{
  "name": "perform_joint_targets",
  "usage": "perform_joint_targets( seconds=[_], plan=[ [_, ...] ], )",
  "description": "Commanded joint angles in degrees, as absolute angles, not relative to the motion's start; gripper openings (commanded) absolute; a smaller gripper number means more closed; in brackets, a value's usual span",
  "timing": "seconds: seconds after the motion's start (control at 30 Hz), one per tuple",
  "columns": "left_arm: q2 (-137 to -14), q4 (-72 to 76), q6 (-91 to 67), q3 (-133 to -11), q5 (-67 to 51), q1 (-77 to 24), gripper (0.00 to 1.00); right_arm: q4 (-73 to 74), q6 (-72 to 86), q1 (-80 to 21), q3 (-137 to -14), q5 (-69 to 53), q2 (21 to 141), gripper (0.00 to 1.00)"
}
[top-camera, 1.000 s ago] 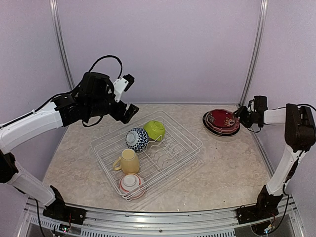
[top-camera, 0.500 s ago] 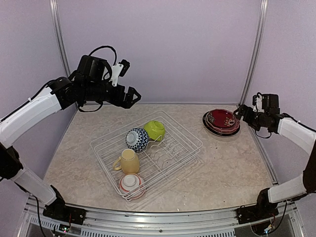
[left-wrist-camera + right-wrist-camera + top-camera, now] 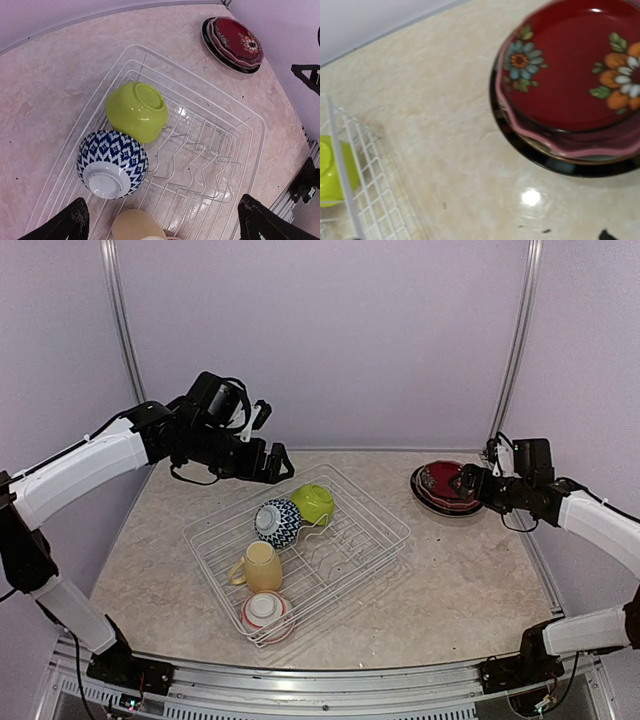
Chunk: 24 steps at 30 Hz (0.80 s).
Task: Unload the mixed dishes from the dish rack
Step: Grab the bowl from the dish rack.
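The white wire dish rack [image 3: 362, 552] sits mid-table. It holds a lime green bowl [image 3: 314, 503], a blue-patterned bowl [image 3: 277, 521], a pale yellow mug [image 3: 261, 566] and a red-white bowl [image 3: 267, 614]. A stack of plates [image 3: 445, 487], dark red on top, lies at the back right. My left gripper [image 3: 272, 462] is open and empty, above the rack's far left corner. In the left wrist view its fingers [image 3: 70, 225] spread wide over the lime bowl [image 3: 136, 110] and blue bowl [image 3: 112, 163]. My right gripper [image 3: 468, 483] is at the stack's right edge, open and empty.
The right wrist view shows the plate stack [image 3: 570, 85] on the table close by, and the rack's corner [image 3: 342, 165] with the lime bowl [image 3: 332, 172] at the left. Lilac walls and metal posts close in the back and sides.
My left gripper has swung down and to the right toward the rack's far corner. My right gripper has shifted left along the plate stack, and has risen.
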<state>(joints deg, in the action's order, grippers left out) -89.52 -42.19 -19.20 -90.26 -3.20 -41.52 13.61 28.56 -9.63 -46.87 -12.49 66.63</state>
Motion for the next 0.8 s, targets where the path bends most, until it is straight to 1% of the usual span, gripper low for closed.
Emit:
perform_joint_targets(
  seconds=[0.0, 0.17, 0.33, 0.6, 0.7, 0.77],
  plan=[
    [-87.61, -48.0, -25.49, -84.94, -0.53, -43.16, 0.99, 10.07, 29.67, -11.16, -47.4, -14.99, 68.1, 1.0],
    [-85.31, -51.15, -28.42, -81.14, 2.01, -43.68, 0.99, 9.07, 30.32, -14.16, -48.81, -14.8, 68.58, 1.0],
    [-85.55, -54.22, -29.72, -81.53, 1.67, -44.41, 0.99, 6.6, 31.54, -17.06, -47.36, -15.28, 67.86, 1.0],
    [-91.68, -55.33, -32.14, -86.59, 3.53, -45.28, 0.99, 6.71, 31.24, -18.53, -48.1, -15.77, 68.77, 1.0],
    [-94.95, -55.71, -32.66, -89.58, 5.95, -45.14, 0.99, 6.97, 31.48, -19.67, -48.54, -14.96, 68.52, 1.0],
    [-97.58, -57.45, -33.95, -93.66, 9.34, -44.96, 0.99, 7.23, 31.77, -20.51, -48.84, -14.39, 68.46, 1.0]
  ],
)
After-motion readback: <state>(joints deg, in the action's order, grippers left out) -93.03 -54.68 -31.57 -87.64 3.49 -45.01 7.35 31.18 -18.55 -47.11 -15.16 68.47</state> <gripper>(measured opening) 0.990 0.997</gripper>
